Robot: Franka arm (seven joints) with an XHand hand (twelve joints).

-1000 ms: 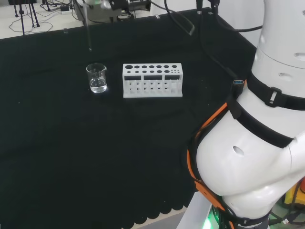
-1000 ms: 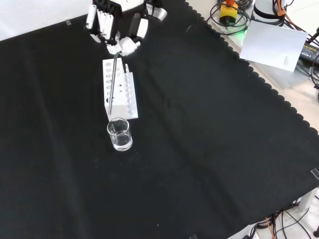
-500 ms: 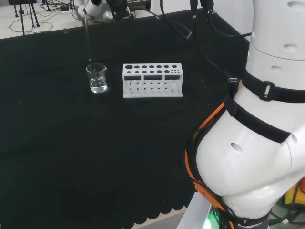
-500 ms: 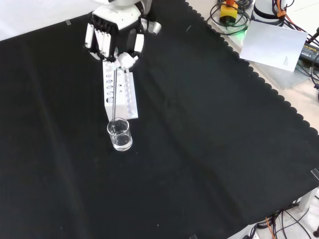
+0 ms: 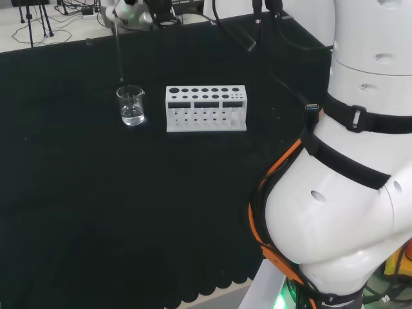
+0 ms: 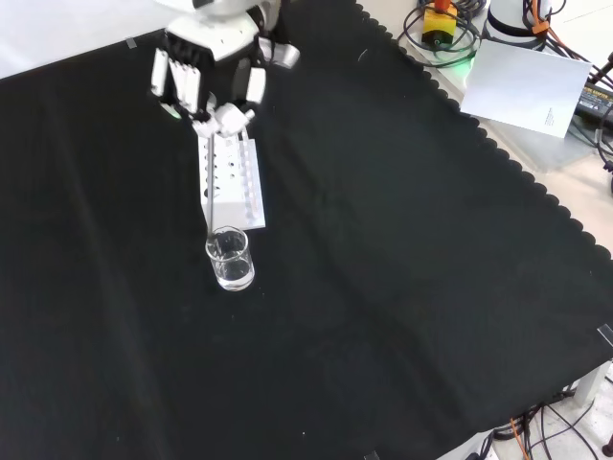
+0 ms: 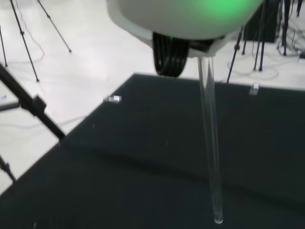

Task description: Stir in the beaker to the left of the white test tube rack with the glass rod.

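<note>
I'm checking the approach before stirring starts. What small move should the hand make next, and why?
Probably a small shift to the front view's right, to bring the tip over the beaker's opening before the descent. The hand holds the glass rod about upright, its lower tip at the rim of the beaker, not yet in the liquid.

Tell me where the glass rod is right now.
In the front view the glass rod hangs from the hand, in front of the white rack, its tip at the beaker rim.

black cloth (image 6: 383,287): covers the bench, scalloped edge at the front view's right. white sheet of paper (image 6: 525,84): beyond that edge, top right of the front view. coiled cables (image 6: 436,34): beside the paper. tripod legs (image 7: 21,47): on the pale floor, wrist view.
</note>
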